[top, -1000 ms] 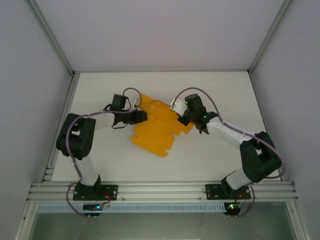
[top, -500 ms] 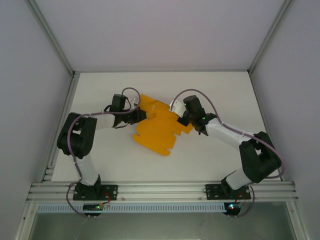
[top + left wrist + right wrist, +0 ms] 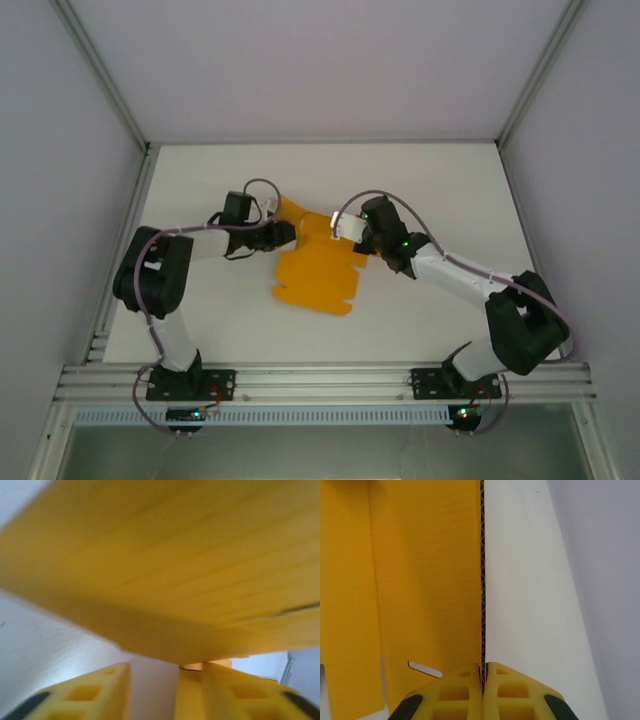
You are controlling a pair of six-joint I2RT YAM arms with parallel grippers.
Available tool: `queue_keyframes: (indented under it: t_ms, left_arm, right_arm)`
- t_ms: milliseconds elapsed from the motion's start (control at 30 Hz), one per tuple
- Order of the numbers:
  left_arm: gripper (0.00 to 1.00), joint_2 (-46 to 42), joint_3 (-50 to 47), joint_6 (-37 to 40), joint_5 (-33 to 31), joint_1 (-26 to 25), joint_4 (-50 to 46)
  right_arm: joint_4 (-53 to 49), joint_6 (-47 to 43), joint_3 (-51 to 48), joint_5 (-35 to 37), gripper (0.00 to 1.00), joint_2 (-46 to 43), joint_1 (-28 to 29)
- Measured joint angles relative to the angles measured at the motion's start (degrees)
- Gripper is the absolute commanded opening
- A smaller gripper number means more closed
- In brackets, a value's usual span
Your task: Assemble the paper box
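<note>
The paper box is an unfolded orange-yellow card sheet near the middle of the table, between the two arms.

The right gripper is clamped on the sheet's right edge. The right wrist view shows the corrugated edge pinched between the closed fingers.

The left gripper sits at the sheet's far left corner. Its fingers are apart and the card passes just above them, not pinched.

Handling, as judged from the material:
- The card is light, thin and fairly stiff, and is likely to bend readily only along its score lines.
- Take hold at an edge or flap, close to a fold.
- Avoid hard squeezing, which can crush the fluting.
- A hold on one side only may let the sheet swing or sag.
</note>
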Motion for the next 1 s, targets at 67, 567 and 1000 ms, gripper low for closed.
queue_keyframes:
  t_ms: [67, 567, 1000]
  left_arm:
    - [0.67, -1.68, -1.60, 0.59, -1.03, 0.42, -0.83]
    - [0.99, -23.30, -4.02, 9.11, -19.19, 6.27, -19.08]
    - [1.00, -10.91, 9.66, 18.97, -20.02, 10.08, -23.02]
  right_arm:
    - [1.25, -2.71, -0.85, 0.59, 0.00, -0.33, 0.46]
    - [22.73, -23.63, -9.31, 5.95, 0.00, 2.54, 3.80]
    - [50.42, -38.32, -12.61, 6.56, 0.00, 14.53, 3.85]
